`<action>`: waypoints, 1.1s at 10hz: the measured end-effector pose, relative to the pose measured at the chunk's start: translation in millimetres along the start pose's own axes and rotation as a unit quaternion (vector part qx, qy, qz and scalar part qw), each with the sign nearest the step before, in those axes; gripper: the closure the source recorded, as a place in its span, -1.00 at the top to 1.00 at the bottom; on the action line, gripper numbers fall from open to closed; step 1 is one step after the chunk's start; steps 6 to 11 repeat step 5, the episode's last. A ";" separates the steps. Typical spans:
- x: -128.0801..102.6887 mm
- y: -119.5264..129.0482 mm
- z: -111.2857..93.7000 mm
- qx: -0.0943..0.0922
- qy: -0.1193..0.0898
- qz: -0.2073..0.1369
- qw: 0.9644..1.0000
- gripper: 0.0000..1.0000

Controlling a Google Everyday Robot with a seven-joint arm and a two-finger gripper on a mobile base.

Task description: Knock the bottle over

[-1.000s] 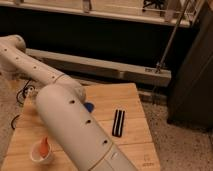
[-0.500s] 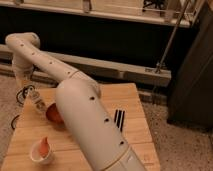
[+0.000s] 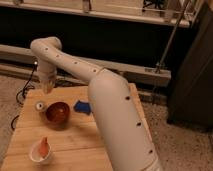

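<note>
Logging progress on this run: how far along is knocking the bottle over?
Done: the arm has reached over the table's far-left corner. In hand: the gripper hangs just above and behind the bottle, apparently not touching it. Left: nothing; the bottle lies on its side beside the red bowl, so the knock itself is done.

Lab-like room: metal railing, wooden table.
</note>
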 end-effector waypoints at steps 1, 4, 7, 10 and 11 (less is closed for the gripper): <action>-8.4 -16.9 4.4 0.020 -0.015 -0.003 1.000 -1.00; -20.5 -36.6 6.6 0.047 -0.058 -0.015 0.997 -0.88; -20.6 -36.6 6.7 0.048 -0.059 -0.015 0.997 -0.88; -20.6 -36.6 6.7 0.048 -0.059 -0.015 0.997 -0.88; -20.6 -36.6 6.7 0.048 -0.059 -0.015 0.997 -0.88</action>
